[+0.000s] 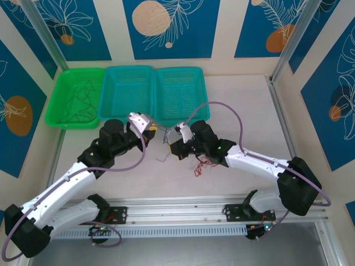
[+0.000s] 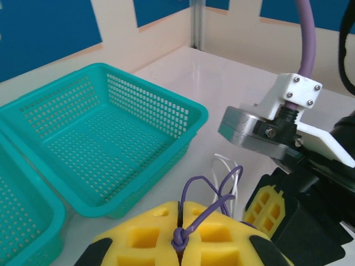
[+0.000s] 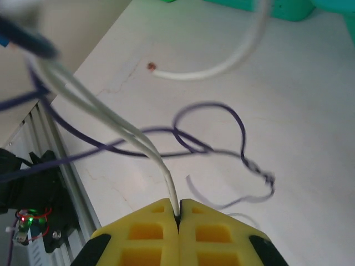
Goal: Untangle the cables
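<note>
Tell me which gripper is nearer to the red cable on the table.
Right. The right gripper is just beyond the red cable, which lies beside that arm's wrist; the left gripper is farther off to the left.

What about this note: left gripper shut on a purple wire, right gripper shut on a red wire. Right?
Not quite: the right wrist view shows the right gripper shut on the white wire, not a red one. The left gripper is shut on the purple wire.

Overhead and close wrist views share the table.
</note>
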Robot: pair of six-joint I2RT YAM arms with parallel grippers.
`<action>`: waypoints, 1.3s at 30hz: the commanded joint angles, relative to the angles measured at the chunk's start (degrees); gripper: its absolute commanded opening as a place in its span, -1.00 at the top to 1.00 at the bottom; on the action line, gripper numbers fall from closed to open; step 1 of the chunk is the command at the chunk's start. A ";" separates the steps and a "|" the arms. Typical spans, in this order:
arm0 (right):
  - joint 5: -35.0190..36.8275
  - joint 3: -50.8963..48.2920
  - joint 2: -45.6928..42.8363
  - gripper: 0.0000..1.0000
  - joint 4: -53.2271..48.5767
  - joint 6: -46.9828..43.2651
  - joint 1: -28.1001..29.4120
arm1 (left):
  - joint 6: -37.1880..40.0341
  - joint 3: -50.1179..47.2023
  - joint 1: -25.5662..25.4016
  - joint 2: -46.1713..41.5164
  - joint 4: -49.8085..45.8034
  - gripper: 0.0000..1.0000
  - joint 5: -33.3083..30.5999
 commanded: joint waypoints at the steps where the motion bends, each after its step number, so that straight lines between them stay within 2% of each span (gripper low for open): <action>1: 4.61 -1.81 -1.60 1.00 -1.74 5.55 -3.06 | -0.45 -0.13 0.38 -2.89 -1.09 1.00 -7.59; 7: 12.23 -11.90 -8.88 1.00 -5.91 17.52 -14.92 | -1.27 0.71 3.44 -7.57 -5.54 1.00 -20.29; 13: 16.15 -14.75 -14.91 1.00 -18.43 24.10 -27.83 | -3.30 0.53 7.02 -10.01 -7.72 1.00 -21.21; 17: 12.95 -13.99 -18.63 1.00 -19.23 22.91 -29.70 | -4.62 2.43 8.42 -9.57 -8.79 1.00 -21.42; 21: 11.79 -12.62 -19.88 1.00 -20.82 23.33 -29.63 | -3.01 8.73 11.78 -7.16 -10.59 1.00 -24.98; 23: 11.11 -12.37 -19.91 1.00 -21.20 23.58 -29.61 | -1.13 13.12 15.92 -4.21 -11.93 1.00 -25.04; 27: 10.01 -12.41 -19.90 1.00 -21.49 24.17 -29.63 | 0.09 20.70 27.80 3.08 -10.54 1.00 -18.04; 34: 9.17 -12.32 -22.18 1.00 -23.33 24.49 -29.70 | -3.31 32.08 44.08 17.74 -5.98 1.00 -10.61; 39: 9.72 -12.67 -25.49 1.00 -25.71 24.28 -29.68 | -6.80 37.82 53.41 29.41 -4.86 1.00 -6.46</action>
